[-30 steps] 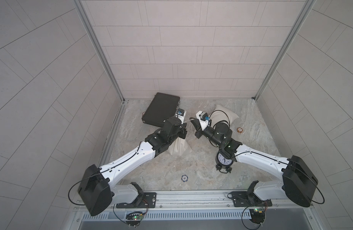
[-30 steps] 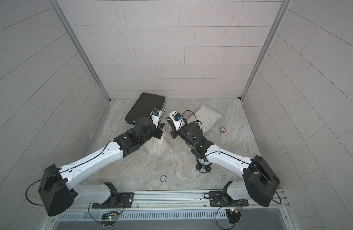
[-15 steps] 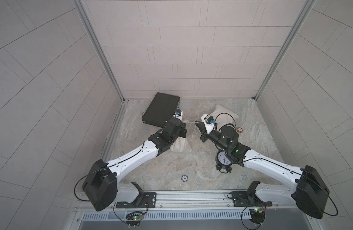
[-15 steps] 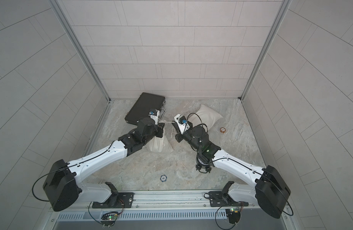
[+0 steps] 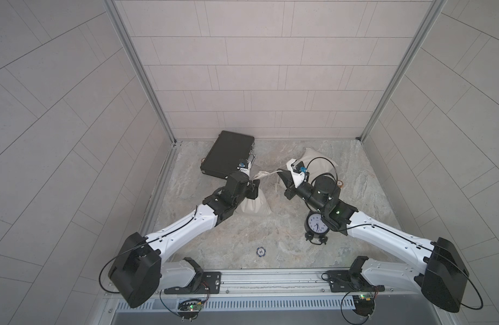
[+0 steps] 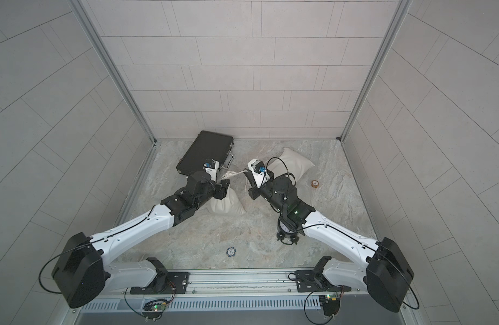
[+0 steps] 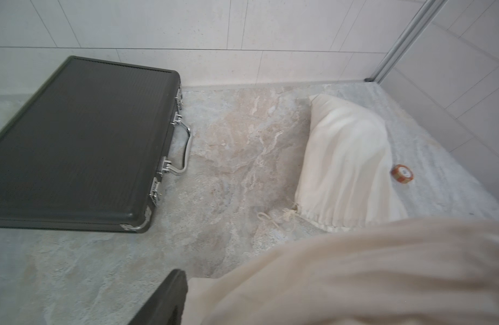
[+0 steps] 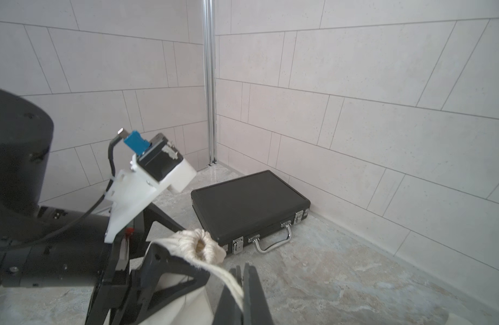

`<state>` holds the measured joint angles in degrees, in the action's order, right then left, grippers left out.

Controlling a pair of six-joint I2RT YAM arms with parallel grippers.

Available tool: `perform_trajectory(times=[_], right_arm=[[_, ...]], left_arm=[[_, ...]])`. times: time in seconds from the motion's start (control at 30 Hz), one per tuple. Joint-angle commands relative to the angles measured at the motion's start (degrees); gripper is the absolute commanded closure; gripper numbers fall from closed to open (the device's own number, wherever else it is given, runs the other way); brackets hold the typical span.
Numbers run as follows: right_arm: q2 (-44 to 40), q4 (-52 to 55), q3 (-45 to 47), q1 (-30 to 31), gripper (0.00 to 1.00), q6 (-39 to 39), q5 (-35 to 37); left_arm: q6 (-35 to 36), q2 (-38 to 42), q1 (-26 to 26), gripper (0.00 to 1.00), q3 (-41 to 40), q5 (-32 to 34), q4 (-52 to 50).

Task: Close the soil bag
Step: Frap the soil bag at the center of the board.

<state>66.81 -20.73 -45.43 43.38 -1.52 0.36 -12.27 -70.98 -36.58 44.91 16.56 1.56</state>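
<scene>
The soil bag [image 5: 256, 204] [image 6: 227, 205] is a cream cloth sack standing on the stone floor in both top views. Its gathered mouth [image 8: 203, 246] is drawn nearly closed, and its cloth fills the near corner of the left wrist view [image 7: 355, 275]. My left gripper [image 5: 253, 188] [image 6: 223, 188] is open, its fingers [image 8: 169, 281] standing either side of the bag's neck. My right gripper [image 5: 280, 174] [image 6: 246, 172] [image 8: 244, 281] is shut on the white drawstring [image 8: 225, 277], which runs taut from the mouth.
A shut black case [image 5: 227, 154] [image 7: 82, 140] [image 8: 248, 202] lies at the back left. A second cream bag [image 5: 318, 164] [image 7: 347, 168] lies behind my right arm, with an orange chip [image 5: 339, 183] beside it. A black alarm clock [image 5: 316, 226] and a blue chip [image 5: 260, 251] sit nearer the front.
My right gripper has pulled the drawstring to the right, away from the bag. The left jaws, earlier pinched on the bag's neck, have opened. The bag has shifted slightly toward the back.
</scene>
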Motion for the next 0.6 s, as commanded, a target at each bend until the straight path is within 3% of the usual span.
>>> perform_trajectory(times=[0.0, 0.33, 0.57], right_arm=[[0.3, -0.7, -3.4, -0.4, 1.0, -0.3, -1.9], [1.3, 1.2, -4.8, -0.2, 1.0, -0.4, -3.6], [0.9, 1.6, -4.8, -0.2, 1.0, -0.3, -3.7]], left_arm=[[4.5, 3.4, 0.3, 0.27, -1.9, -10.2, 4.5], [11.2, 6.9, -0.5, 0.27, 3.9, -23.2, 4.7], [14.4, 5.1, -0.5, 0.52, 8.9, -24.3, 2.3]])
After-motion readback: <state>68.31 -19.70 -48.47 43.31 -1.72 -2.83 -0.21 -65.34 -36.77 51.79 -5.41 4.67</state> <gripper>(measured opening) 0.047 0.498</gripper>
